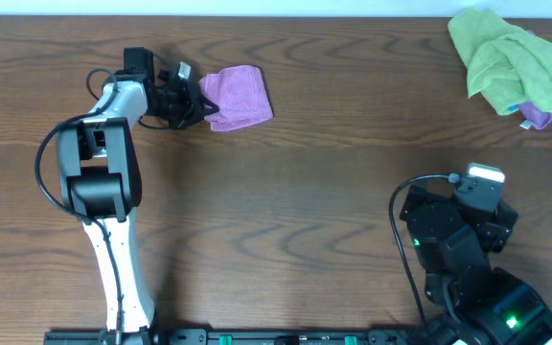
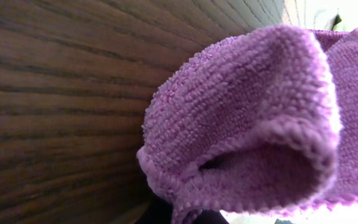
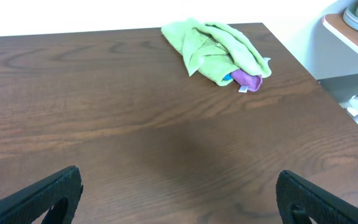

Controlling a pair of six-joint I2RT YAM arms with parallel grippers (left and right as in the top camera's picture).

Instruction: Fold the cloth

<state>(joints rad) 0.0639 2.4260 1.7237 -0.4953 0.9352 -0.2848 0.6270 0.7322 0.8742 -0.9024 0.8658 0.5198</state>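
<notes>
The purple cloth (image 1: pixel 241 96) lies bunched into a small rectangle at the back left of the table. My left gripper (image 1: pixel 197 103) is at its left edge, shut on that edge. In the left wrist view the cloth (image 2: pixel 253 118) fills the right half of the frame, its hemmed edge curling down into the dark jaws of my left gripper (image 2: pixel 185 218) at the bottom. My right gripper (image 3: pixel 179 193) stands open above bare wood at the front right, far from the cloth, with nothing between its fingers (image 3: pixel 55 193).
A crumpled lime-green cloth (image 1: pixel 506 57) lies at the back right corner, with a small purple piece (image 3: pixel 247 79) poking out beneath it. The right arm (image 1: pixel 463 235) is folded up near the front right edge. A shelf (image 3: pixel 353 31) stands beyond the table's right side.
</notes>
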